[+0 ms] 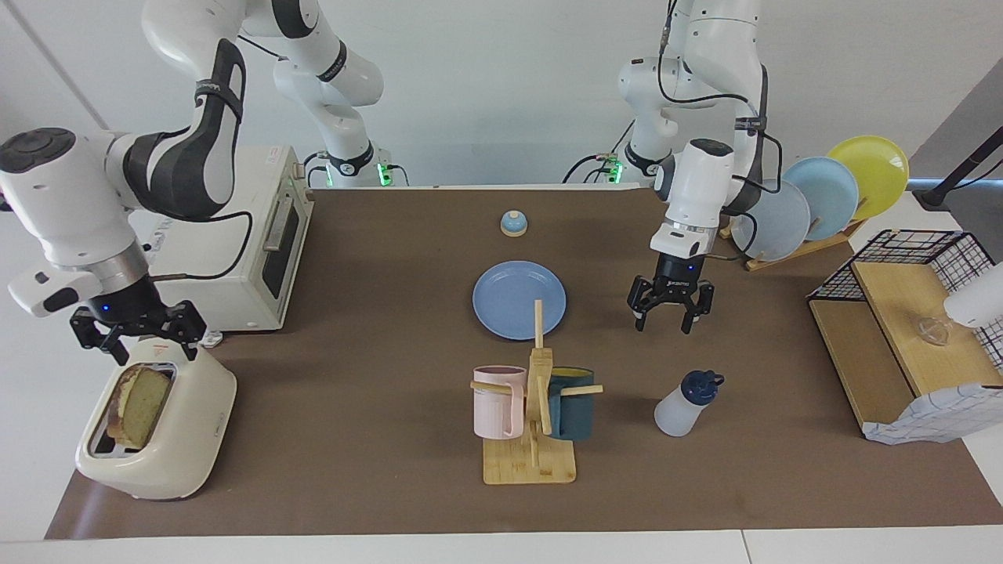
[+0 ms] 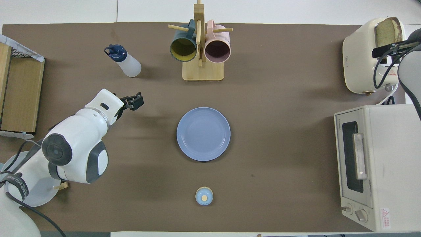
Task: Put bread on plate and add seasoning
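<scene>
A blue plate point(image 1: 519, 299) sits empty at frame center. At lower left, a soft, light, crumbly bread slice point(image 1: 139, 406) stands in a cream toaster point(image 1: 188, 446); best pinched gently by its exposed top crust. The right gripper point(image 1: 138, 335) hovers just above it, jaws apart. The seasoning bottle point(image 1: 687, 403), light and squeezable, stands lower right, below the left gripper point(image 1: 668, 312), jaws apart

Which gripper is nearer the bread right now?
The right. The right gripper hangs over the toaster end nearer the robots, close above the bread in its slot. The left gripper is over the mat between the plate and the seasoning.
</scene>
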Available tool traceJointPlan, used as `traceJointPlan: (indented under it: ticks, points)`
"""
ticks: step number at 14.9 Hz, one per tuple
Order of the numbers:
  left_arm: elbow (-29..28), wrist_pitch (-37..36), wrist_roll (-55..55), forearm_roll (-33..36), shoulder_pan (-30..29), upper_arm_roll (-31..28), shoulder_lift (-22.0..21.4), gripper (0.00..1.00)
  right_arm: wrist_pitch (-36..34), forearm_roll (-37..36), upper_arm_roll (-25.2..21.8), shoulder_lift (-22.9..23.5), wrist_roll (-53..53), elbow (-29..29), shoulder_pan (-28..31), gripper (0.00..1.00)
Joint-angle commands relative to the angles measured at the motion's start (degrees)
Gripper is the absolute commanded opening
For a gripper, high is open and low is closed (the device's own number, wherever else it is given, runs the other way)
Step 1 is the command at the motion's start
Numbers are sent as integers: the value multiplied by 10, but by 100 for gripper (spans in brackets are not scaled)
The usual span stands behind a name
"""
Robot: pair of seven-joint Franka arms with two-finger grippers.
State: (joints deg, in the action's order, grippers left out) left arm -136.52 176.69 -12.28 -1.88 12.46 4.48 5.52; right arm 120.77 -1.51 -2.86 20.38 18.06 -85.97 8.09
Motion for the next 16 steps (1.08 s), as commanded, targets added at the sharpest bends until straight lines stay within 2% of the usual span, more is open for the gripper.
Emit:
traceJointPlan:
  ticks: [1,6,7,11,16]
  points:
    - [30,25,2,-1,5,-3,40,100,9,-21,8,0,51,5,18,100]
    - [63,19,5,32,5,-7,63,100,69,-31,8,20,50,2,24,99]
    - [72,18,5,33,5,-7,69,100,67,-30,8,20,45,3,19,97]
    - [98,2,5,55,10,-24,81,100,48,-31,14,21,45,8,18,79]
    - [129,2,4,69,12,-39,107,100,46,-31,15,24,69,20,25,78]
